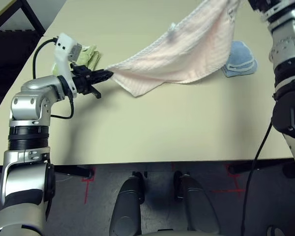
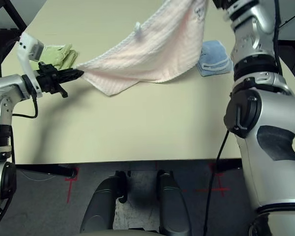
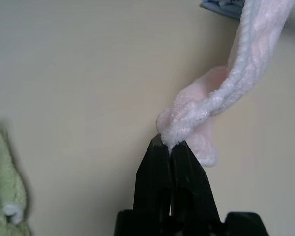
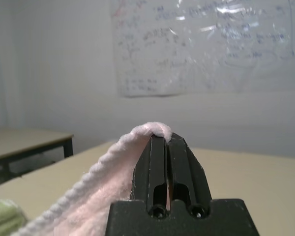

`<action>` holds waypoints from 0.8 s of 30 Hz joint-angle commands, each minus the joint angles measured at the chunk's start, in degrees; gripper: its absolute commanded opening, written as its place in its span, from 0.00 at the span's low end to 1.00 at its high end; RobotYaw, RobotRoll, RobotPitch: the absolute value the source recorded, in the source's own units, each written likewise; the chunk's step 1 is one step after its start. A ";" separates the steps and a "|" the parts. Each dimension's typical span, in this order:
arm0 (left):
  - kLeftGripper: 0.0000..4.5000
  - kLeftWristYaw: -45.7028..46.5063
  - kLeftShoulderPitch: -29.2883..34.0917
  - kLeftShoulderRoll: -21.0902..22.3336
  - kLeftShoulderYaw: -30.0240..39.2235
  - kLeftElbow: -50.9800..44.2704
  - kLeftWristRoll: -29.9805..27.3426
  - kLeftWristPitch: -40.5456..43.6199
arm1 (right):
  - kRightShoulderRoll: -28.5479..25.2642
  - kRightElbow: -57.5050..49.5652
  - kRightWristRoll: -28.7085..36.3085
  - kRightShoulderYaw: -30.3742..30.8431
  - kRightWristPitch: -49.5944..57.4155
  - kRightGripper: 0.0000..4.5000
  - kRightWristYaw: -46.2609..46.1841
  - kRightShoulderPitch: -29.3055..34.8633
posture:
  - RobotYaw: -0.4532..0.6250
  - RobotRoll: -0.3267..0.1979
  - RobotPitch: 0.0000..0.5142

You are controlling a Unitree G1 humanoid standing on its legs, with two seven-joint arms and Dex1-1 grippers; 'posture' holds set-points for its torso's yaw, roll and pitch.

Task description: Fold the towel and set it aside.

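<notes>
Towel (image 1: 182,54), pale pink, hangs in the air between both arms and sags in the middle above the desk (image 1: 187,128). The left gripper (image 1: 107,76) reaches out low and almost level, with its jaws clamped on one corner. The right gripper (image 4: 168,140) is raised higher, pointing upward, and its jaws are pressed together on the opposite edge. A whiteboard (image 4: 206,44) on the wall carries handwriting too faint to read. A green towel (image 1: 88,56) lies behind the left arm, and a blue towel (image 1: 240,60) lies beyond the pink one.
</notes>
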 commanded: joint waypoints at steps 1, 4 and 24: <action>0.01 -6.40 2.07 6.81 -3.25 -3.86 -0.76 3.68 | -1.97 -5.46 0.68 1.73 7.65 0.00 4.06 4.08 | 0.40 0.62 0.44; 0.01 -11.97 4.11 13.39 -4.68 -6.88 -2.13 7.05 | -4.40 -14.55 4.78 4.37 24.52 0.00 14.92 9.83 | 0.40 0.62 0.47; 0.01 32.52 -25.93 -3.89 0.26 38.85 13.90 -35.50 | -2.41 1.12 -6.80 6.32 4.82 0.00 -22.40 1.27 | 0.42 0.62 0.61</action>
